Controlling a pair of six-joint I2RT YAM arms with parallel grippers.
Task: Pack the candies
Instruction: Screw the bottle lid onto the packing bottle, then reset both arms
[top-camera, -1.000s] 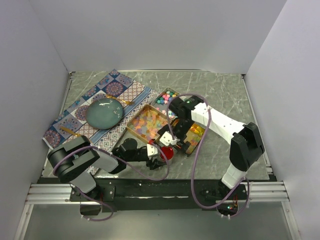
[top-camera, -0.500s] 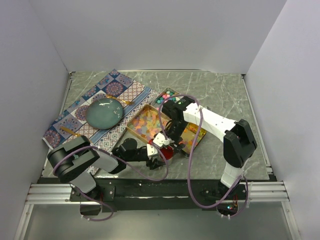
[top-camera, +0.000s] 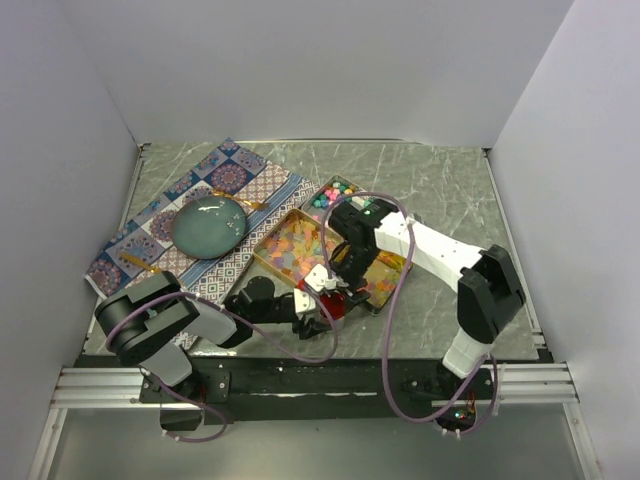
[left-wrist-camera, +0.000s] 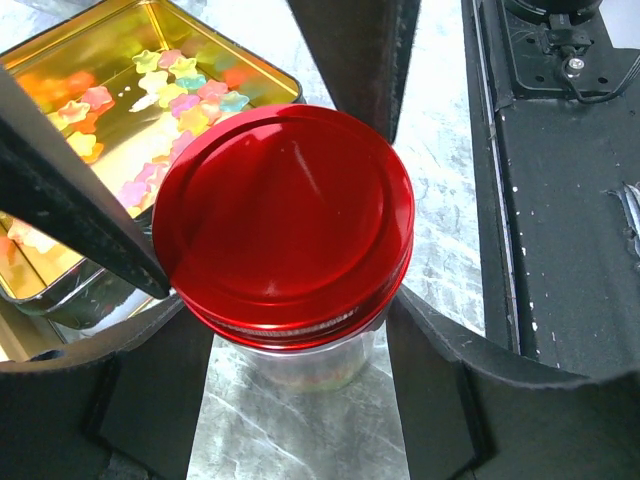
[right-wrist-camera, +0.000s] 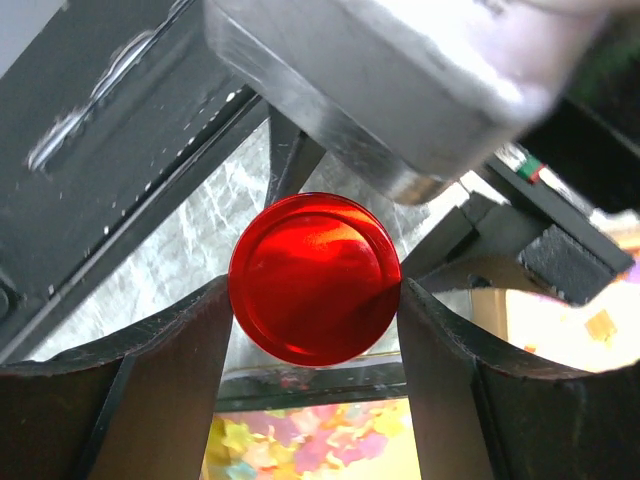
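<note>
A clear jar (left-wrist-camera: 312, 362) with a red lid (left-wrist-camera: 285, 215) stands on the table near the front, with a few candies in its bottom. My left gripper (top-camera: 318, 312) is shut on the jar, a finger (left-wrist-camera: 440, 390) on each side. My right gripper (top-camera: 336, 290) comes from above and is shut on the red lid (right-wrist-camera: 315, 278), both pads touching its rim. Translucent yellow-pink candies (top-camera: 296, 246) lie in a gold tin behind the jar and show in the left wrist view (left-wrist-camera: 170, 90). Pastel candies (top-camera: 333, 194) and orange-red candies (top-camera: 386, 274) fill two other tins.
A teal plate (top-camera: 209, 226) sits on a patterned cloth (top-camera: 250, 175) at the left. The gold tins' rims (left-wrist-camera: 60, 290) stand right beside the jar. The table's front edge and black rail (left-wrist-camera: 560, 200) are close on the near side.
My right gripper has closed on the jar's red lid. The left gripper has stayed on the jar.
</note>
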